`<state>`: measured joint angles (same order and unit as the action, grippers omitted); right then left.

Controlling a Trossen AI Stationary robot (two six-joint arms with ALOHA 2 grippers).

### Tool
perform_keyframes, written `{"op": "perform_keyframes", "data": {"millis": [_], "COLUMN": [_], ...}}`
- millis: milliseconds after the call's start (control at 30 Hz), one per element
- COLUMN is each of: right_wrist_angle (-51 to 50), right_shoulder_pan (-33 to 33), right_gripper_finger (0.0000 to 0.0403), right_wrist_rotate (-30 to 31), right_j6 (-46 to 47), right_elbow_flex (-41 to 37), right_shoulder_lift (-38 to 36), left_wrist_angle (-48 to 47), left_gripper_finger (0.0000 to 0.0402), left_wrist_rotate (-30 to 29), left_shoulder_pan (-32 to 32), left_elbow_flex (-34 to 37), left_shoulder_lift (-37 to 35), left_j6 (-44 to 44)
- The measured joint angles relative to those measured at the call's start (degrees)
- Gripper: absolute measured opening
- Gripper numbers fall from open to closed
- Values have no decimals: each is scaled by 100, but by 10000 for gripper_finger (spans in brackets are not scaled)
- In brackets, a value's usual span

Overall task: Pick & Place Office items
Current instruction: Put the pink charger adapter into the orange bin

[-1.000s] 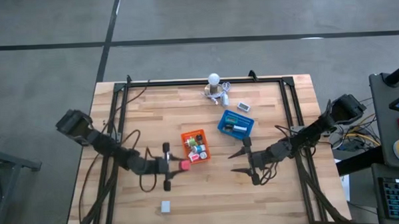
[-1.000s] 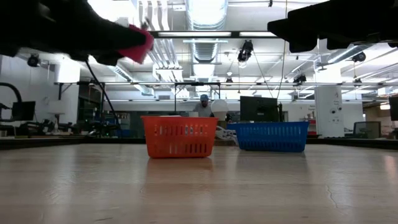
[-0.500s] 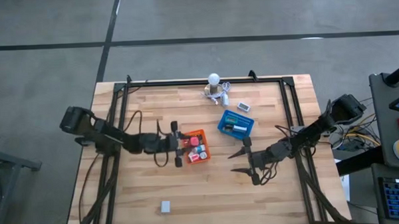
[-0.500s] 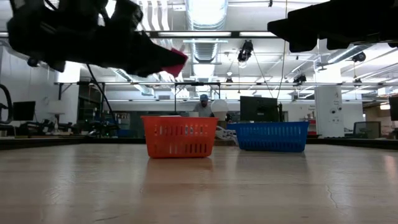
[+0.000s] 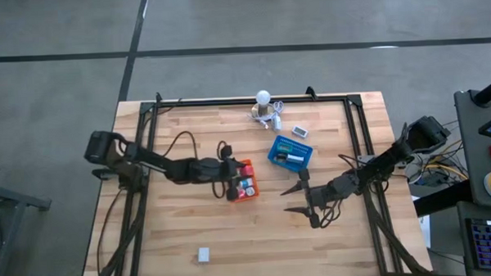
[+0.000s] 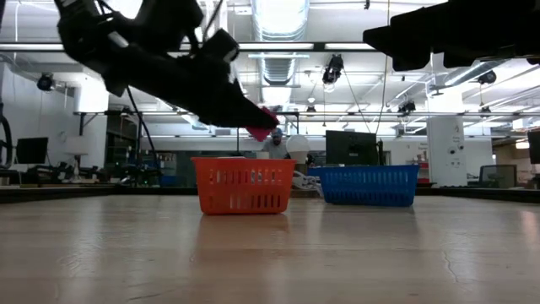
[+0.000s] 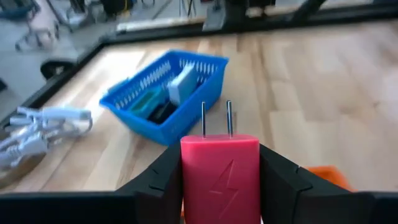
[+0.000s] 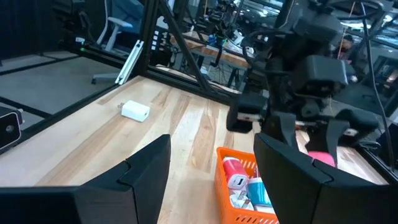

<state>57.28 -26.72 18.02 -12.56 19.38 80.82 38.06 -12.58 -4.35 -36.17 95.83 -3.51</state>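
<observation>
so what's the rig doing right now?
The left gripper holds a pink plug-in charger between its fingers, above the orange tray, which already holds several small items. The right gripper waits open over bare table near the blue tray. One white block lies loose near the front edge.

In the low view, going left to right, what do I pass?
Left gripper holding a pink plug charger, above the orange basket → blue basket. The right arm hangs dark at top right.
</observation>
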Motion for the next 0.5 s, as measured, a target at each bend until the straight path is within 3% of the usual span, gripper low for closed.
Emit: {"op": "perform_keyframes", "data": {"millis": [500], "right_wrist_angle": [0], "right_shoulder_pan": [0], "right_gripper_finger": [226], "right_wrist_rotate": [0], "right_j6": [18], "right_elbow_flex": [0], "right_shoulder_lift": [0], "left_wrist_angle": [-2924], "left_gripper_finger": [145], "left_wrist_rotate": [116], "left_shoulder_pan": [178], "left_elbow_flex": [-1067], "left_shoulder_lift": [97], "left_j6": [226]}}
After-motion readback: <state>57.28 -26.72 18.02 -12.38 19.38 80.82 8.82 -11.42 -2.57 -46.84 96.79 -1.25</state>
